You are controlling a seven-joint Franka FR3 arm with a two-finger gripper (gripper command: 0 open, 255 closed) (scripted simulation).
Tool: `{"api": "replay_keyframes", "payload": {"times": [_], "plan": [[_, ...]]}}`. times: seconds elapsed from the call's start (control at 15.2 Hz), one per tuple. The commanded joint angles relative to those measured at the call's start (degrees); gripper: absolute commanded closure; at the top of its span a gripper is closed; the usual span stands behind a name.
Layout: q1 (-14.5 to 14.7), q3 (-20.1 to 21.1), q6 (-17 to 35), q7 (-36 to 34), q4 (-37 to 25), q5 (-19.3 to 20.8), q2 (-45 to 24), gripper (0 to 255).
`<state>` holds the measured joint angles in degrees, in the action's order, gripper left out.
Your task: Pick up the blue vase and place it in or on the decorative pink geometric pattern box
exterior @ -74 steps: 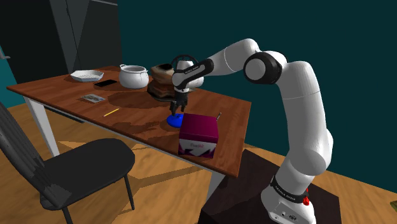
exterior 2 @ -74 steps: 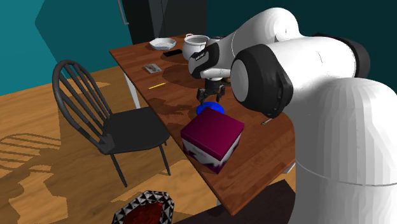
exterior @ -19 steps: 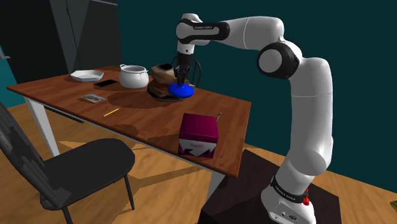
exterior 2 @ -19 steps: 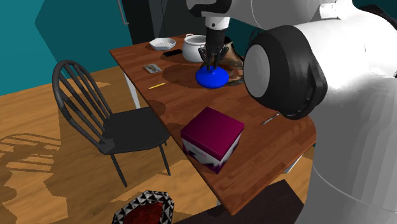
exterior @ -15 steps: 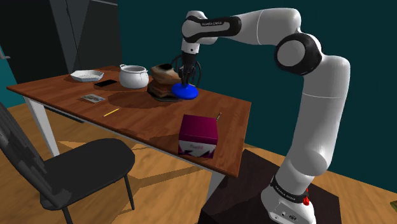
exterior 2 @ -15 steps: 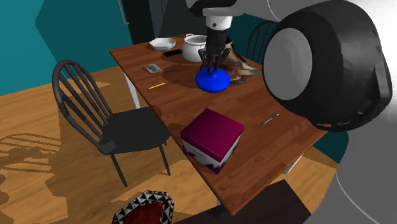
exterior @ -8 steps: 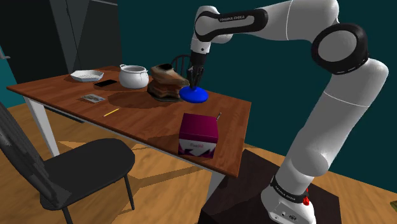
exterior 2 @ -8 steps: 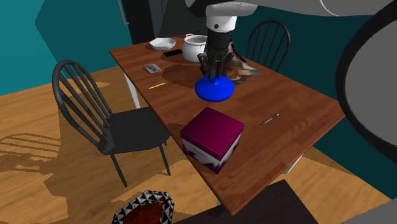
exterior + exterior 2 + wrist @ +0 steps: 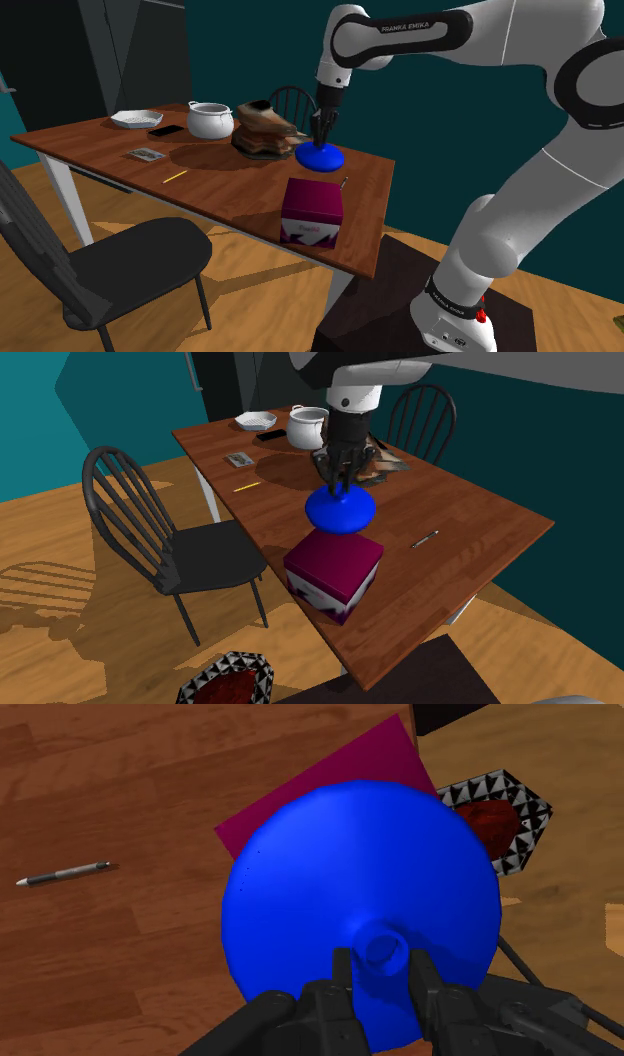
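A squat blue vase (image 9: 320, 157) hangs in the air above the wooden table (image 9: 210, 185), held by its narrow neck. My black gripper (image 9: 322, 134) points straight down and is shut on that neck. In the second exterior view the vase (image 9: 340, 510) hovers just over the far edge of the magenta box (image 9: 335, 574), with the gripper (image 9: 338, 480) above it. Looking along the gripper (image 9: 383, 960), the vase (image 9: 360, 894) covers most of the box (image 9: 310, 794), which lies beneath it. The box (image 9: 313, 212) stands near the table's front edge.
A brown stack (image 9: 262, 130), a white pot (image 9: 209, 119), a bowl (image 9: 137, 119) and a phone (image 9: 166, 130) sit farther along the table. A pen (image 9: 424, 539) lies beside the box. Dark chairs (image 9: 150, 532) stand at the table's sides. A patterned dish (image 9: 228, 682) lies on the floor.
The arm has carried the vase from beside the brown stack toward the box, to the shoulder view's right. The grip on the neck has stayed the same.
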<state>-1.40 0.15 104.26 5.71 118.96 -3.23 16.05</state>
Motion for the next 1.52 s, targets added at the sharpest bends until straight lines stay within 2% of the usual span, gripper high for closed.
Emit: {"api": "replay_keyframes", "payload": {"times": [0.0, 1.19, 1.45], "plan": [[0.1, 0.1, 1.2, -0.2, 1.5, -0.1, 0.3, 255], [0.2, 0.2, 15.3, 0.6, 13.0, -0.4, -2.3, 255], [0.2, 0.2, 15.8, 0.6, 13.3, -0.4, -2.5, 255]]}}
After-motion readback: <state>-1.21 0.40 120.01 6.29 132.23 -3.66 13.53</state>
